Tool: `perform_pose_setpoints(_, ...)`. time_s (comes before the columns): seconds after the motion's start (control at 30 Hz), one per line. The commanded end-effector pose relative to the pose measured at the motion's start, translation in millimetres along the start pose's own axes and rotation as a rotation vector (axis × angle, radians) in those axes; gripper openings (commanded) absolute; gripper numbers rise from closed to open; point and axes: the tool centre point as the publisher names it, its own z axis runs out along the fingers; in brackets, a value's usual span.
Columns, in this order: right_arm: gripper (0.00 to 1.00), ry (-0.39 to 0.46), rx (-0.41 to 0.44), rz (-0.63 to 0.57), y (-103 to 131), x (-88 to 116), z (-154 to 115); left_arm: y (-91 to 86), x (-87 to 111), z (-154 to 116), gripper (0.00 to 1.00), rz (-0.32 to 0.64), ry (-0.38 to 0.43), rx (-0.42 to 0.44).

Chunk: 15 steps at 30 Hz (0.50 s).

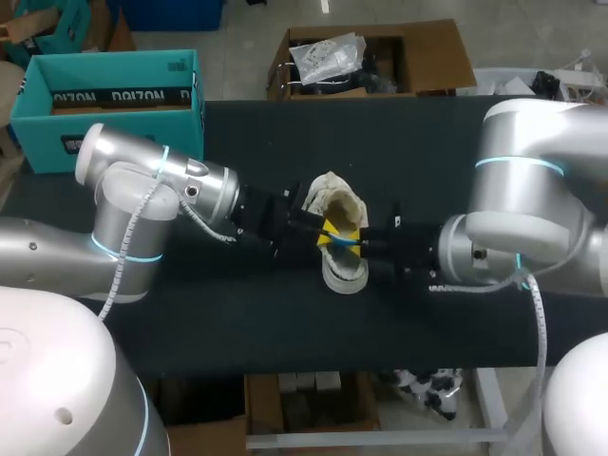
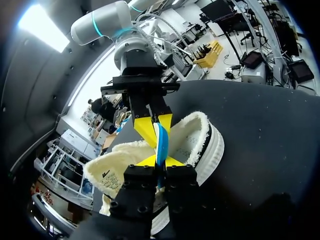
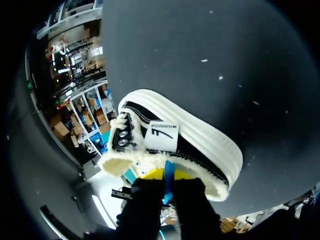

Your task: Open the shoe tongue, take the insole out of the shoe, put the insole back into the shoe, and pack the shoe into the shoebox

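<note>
Shoe (image 1: 342, 271) sits near the middle of the table (image 1: 237, 313), black upper, thick white sole, fuzzy cream lining. In the head view the lining opening is at 12 o'clock and the sole end at 6 o'clock. The two arms cover its middle there.

Left gripper (image 1: 328, 228) comes in from 9 o'clock and right gripper (image 1: 355, 243) from 3 o'clock. They meet tip to tip over the shoe opening. Both have their fingers narrow, and each pair pinches the same thin blue insole (image 2: 161, 142) from two sides. The left wrist view shows this best: the blue strip runs between its own yellow tips and on between the other gripper's tips just ahead.

Only the insole's edge shows. The rest is behind the fingers or down inside the lining, so how far out it is can't be told. The tongue and laces are hard to make out.

Teal shoebox (image 1: 114, 104) is open at 10 o'clock from the shoe, well apart. Whether it stands on the table or just past its edge is unclear.
</note>
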Motion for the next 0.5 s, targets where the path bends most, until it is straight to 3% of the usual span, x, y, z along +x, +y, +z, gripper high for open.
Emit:
perform_pose_setpoints(0.03,0.43,0.003,-0.016,-0.011,-9,-2,-4,-1.0,0.5,0,0.0,0.002,0.001,-0.005)
perform_pose_setpoints(0.07,0.4,0.001,-0.019,-0.014,-12,-2,-5,-0.8,0.9,0,0.0,0.002,0.001,-0.007)
perform_pose_setpoints(0.1,0.29,0.0,-0.02,-0.017,-14,-2,-6,-0.7,1.4,0,0.0,0.001,0.001,-0.008)
perform_pose_setpoints(0.13,0.07,-0.001,-0.02,-0.019,-15,-1,-6,-0.6,2.2,1,0.0,-0.001,0.001,-0.012)
perform_pose_setpoints(0.17,0.0,-0.005,-0.016,-0.029,-17,-1,-6,-0.5,2.7,1,0.0,-0.003,0.002,-0.011)
perform_pose_setpoints(0.3,0.0,-0.029,-0.015,-0.037,-17,-2,-1,-1.9,3.6,2,0.0,-0.014,0.006,-0.012)
perform_pose_setpoints(0.33,0.0,-0.033,-0.014,-0.035,-15,-3,1,-3.5,3.0,1,0.04,-0.015,0.007,-0.013)
perform_pose_setpoints(0.4,0.0,-0.052,-0.018,-0.042,-11,-5,4,-8.0,1.2,-6,0.87,-0.02,0.01,-0.015)
perform_pose_setpoints(0.43,0.0,-0.055,-0.017,-0.043,-9,-7,5,-10.6,0.1,-10,1.0,-0.024,0.013,-0.016)
perform_pose_setpoints(0.5,0.0,-0.073,-0.023,-0.052,-4,-10,6,-15.4,-2.8,-20,1.0,-0.032,0.011,-0.013)
